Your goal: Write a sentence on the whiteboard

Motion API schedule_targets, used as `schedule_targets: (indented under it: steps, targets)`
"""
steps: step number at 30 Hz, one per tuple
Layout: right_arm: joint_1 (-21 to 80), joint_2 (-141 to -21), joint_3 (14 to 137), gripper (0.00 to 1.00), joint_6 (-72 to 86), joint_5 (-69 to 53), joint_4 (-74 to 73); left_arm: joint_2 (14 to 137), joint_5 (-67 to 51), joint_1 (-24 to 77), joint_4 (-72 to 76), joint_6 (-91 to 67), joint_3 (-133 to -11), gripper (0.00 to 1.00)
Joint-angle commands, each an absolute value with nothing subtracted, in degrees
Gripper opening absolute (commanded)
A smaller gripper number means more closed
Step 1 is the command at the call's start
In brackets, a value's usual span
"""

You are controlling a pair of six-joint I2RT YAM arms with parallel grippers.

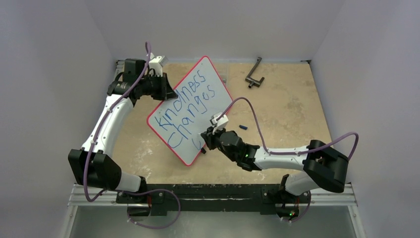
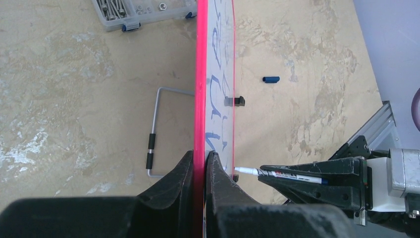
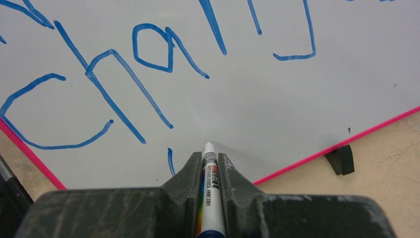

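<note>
The whiteboard (image 1: 190, 106), white with a thin red rim, is propped up at a slant in the middle of the table. Its sentence (image 1: 185, 106) reads "Kindness Changes" in blue, with a short first stroke (image 3: 170, 161) of a third line below. My left gripper (image 1: 171, 92) is shut on the board's upper left rim; in the left wrist view the fingers (image 2: 200, 159) pinch the red edge (image 2: 200, 74). My right gripper (image 3: 209, 156) is shut on a white marker (image 3: 208, 191), whose tip touches or nearly touches the board (image 3: 257, 104) just right of that stroke.
A blue marker cap (image 1: 242, 127) lies on the table right of the board. A black angled tool (image 1: 254, 75) rests at the back right. A clear box of screws (image 2: 143, 10) and a bent wire stand (image 2: 153, 134) sit behind the board. A black clip (image 3: 341, 159) sticks out at its lower edge.
</note>
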State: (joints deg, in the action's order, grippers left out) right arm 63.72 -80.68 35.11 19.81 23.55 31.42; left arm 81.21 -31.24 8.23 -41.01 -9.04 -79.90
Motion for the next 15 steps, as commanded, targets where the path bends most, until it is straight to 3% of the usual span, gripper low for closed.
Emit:
schedule_targets:
  steps: [1, 15]
  targets:
    - [63.50, -81.39, 34.17, 0.00, 21.22, 26.19, 35.07, 82.08, -21.64, 7.29, -43.33, -4.31, -79.63, 0.00]
    - [63.49, -84.30, 30.41, 0.00, 24.69, 25.90, 35.06, 82.26, -21.99, 7.29, -43.36, -4.48, -79.80, 0.00]
